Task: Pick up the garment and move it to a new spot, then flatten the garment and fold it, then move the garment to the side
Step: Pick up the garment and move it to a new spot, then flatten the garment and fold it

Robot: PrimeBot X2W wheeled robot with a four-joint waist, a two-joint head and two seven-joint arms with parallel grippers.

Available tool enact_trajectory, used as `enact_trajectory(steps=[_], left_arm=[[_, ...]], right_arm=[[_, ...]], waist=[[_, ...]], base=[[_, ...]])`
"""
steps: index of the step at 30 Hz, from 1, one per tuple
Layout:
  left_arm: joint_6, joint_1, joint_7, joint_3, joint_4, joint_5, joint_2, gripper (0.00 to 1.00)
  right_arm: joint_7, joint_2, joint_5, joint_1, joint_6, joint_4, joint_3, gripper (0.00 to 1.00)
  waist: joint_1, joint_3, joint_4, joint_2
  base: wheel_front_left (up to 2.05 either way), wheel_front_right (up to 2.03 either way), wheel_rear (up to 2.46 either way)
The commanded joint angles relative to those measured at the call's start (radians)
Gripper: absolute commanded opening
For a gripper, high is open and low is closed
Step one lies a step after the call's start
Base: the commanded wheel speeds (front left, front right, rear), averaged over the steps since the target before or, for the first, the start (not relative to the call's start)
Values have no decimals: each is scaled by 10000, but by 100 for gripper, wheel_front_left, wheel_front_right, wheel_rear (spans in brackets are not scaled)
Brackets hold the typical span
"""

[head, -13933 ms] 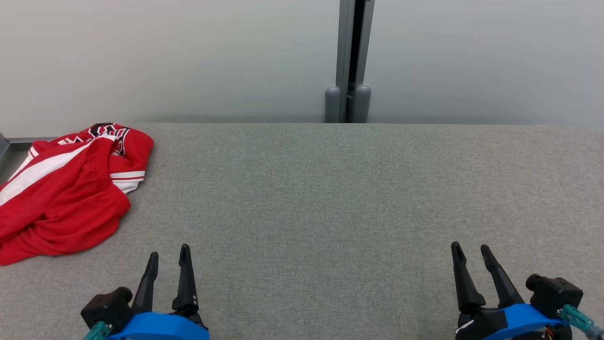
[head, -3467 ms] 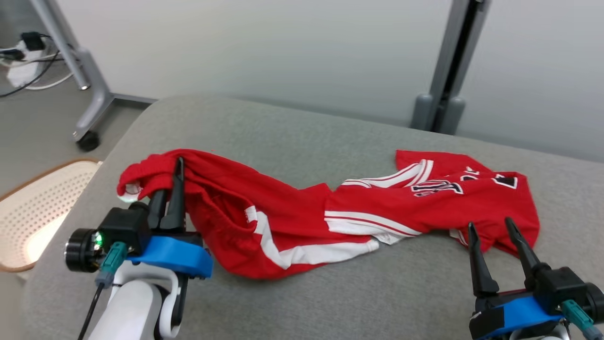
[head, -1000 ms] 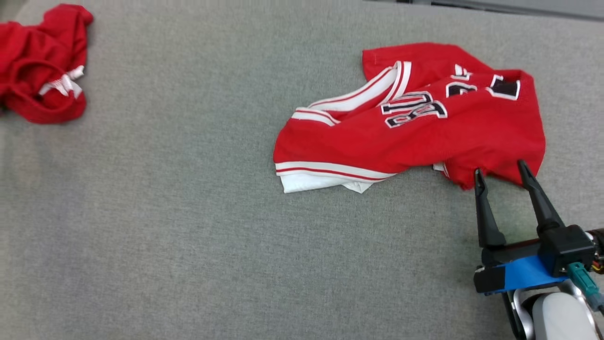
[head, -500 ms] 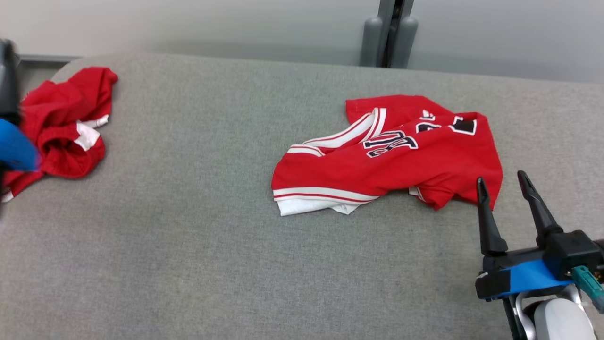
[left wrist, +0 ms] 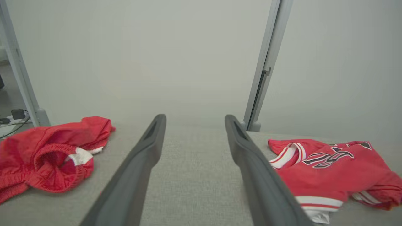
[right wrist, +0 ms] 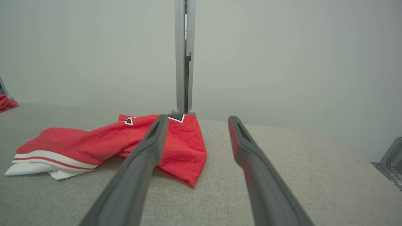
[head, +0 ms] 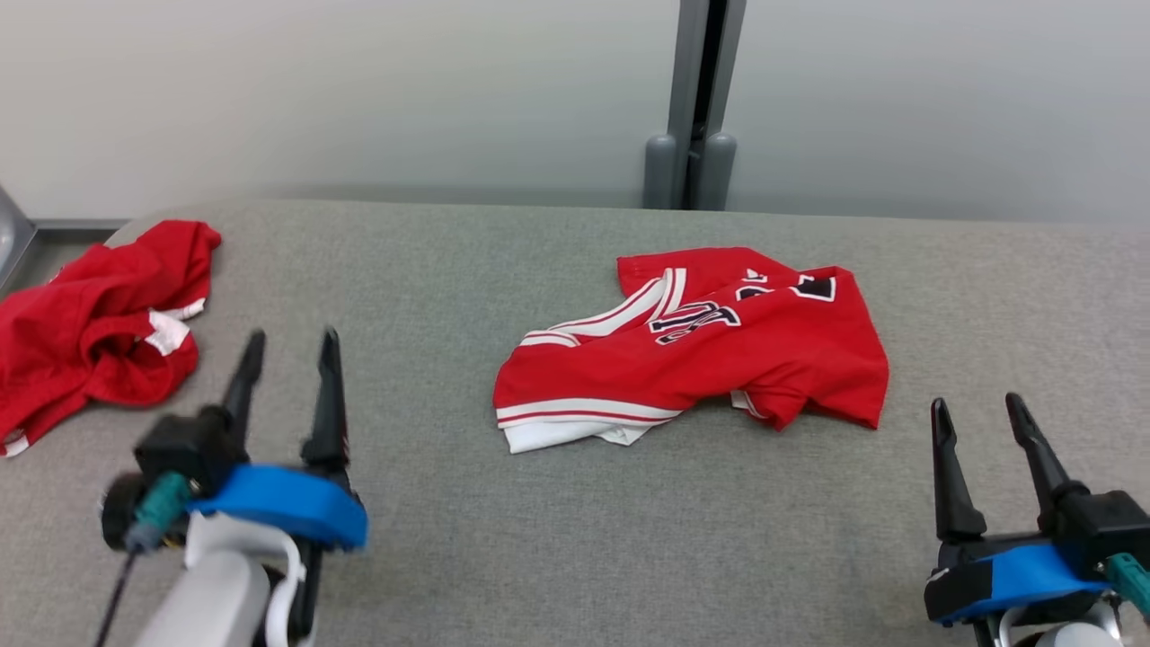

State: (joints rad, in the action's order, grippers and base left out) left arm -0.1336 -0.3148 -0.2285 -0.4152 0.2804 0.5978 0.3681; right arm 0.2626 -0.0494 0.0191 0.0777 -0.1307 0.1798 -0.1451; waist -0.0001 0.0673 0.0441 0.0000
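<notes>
Nearest the robot, at about 7 o'clock in the head view, the left gripper [head: 293, 334] is hovering over the grey fabric table [head: 575, 521] with its two dark fingers spread wide and nothing between them; its own wrist view is confirming this, the left gripper [left wrist: 194, 116] framing bare cloth. At 5 o'clock the right gripper [head: 977, 402] is likewise gaping wide and carrying nothing. In the right wrist view one finger of the right gripper [right wrist: 198, 117] is crossing in front of the jersey [right wrist: 94, 141], whereas the head view is showing a clear strip of table between those fingertips and the cloth. The jersey [head: 719, 359] is lying rumpled just past mid-table, toward 1 o'clock, red with white-and-red striped trim at its near edge and dark white-edged lettering facing up – lettering that the left wrist view is also catching on the jersey [left wrist: 329, 169], at its 4 o'clock. The red shorts [head: 90, 332] are sitting bunched at 9 o'clock, well apart from the jersey; the left wrist view is looking into the gathered waistband of the shorts [left wrist: 47, 153]. Farthest off, at 12 o'clock, a grey post [head: 692, 108] is rising against the pale wall. The left wrist view is adding a plug and cables [left wrist: 12, 114] on the floor at 9 o'clock, and the right wrist view a metal corner [right wrist: 391, 163] at 4 o'clock.
</notes>
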Motion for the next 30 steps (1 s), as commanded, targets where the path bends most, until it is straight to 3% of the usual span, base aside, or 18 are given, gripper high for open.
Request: enact_trajectory(steps=[1, 6, 12, 30], left_arm=[[-92, 609, -220, -59, 158, -119, -176, 100], [-112, 1531, -359, 123, 393, -116, -594, 100], [212, 2511, -377, 571, 405, -691, -1002, 100], [895, 2583, -381, 1015, 1088, -1577, -1727, 100]], right_arm=[[34, -17, -167, -220, -1, 172, 84, 100], [34, -19, -285, -392, -1, 431, 225, 100], [35, -17, -504, -736, -1, 817, 641, 100], [35, -22, -622, -459, -1, 1454, 1122, 100]], waist=[[1, -243, -201, 0], [1, -406, -384, 0], [1, -487, -454, 0], [1, -479, -543, 0]], base=[[0, 0, 0], [0, 0, 0], [0, 0, 0], [0, 0, 0]])
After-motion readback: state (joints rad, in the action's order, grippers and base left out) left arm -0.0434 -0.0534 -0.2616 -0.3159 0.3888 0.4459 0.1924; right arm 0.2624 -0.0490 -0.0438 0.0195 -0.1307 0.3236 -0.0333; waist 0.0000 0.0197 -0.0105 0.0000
